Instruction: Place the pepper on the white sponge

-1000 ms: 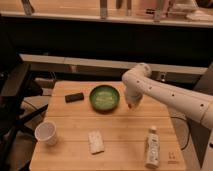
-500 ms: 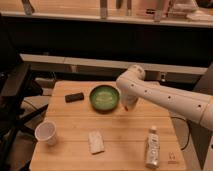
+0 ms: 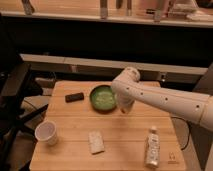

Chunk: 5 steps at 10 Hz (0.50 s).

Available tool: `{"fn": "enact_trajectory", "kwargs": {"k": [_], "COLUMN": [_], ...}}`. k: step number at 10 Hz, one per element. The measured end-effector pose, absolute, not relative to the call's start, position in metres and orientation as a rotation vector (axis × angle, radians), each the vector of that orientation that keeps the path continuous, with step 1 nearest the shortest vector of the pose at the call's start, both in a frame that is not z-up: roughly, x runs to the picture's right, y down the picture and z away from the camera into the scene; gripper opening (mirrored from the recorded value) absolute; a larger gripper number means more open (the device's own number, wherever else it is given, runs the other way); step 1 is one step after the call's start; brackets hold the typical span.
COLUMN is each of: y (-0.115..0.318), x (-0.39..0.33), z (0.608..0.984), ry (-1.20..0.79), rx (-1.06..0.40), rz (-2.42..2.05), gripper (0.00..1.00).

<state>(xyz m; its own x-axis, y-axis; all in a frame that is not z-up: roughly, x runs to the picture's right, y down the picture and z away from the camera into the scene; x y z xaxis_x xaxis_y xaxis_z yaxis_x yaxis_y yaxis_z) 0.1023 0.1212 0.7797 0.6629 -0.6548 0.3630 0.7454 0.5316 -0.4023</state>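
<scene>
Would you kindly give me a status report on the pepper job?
Gripper raised by green bowl. Pepper not in view. White sponge bare, near front edge. Cup and bottle flank it, both apart.

My gripper (image 3: 124, 107) hangs at frame centre, just right of the green bowl (image 3: 101, 97), raised over the table (image 3: 125, 142). White sponge (image 3: 96, 142) lies lower centre, well apart from it. Paper cup (image 3: 46, 132) lower left, bottle (image 3: 152, 146) lower right, black block (image 3: 74, 97) left of the bowl.

pale tool (image 3: 124, 108) beside green bowl (image 3: 92, 98), white sponge (image 3: 96, 142)
</scene>
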Motion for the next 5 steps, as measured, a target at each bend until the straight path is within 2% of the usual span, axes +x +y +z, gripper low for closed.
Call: {"fn": "enact_trajectory", "kwargs": {"k": [5], "y": [0.14], "x": [0.075], "z": [0.768], "ry": [-0.197], "rx": [-0.57], "rz": [-0.939], "gripper": [0.0]}}
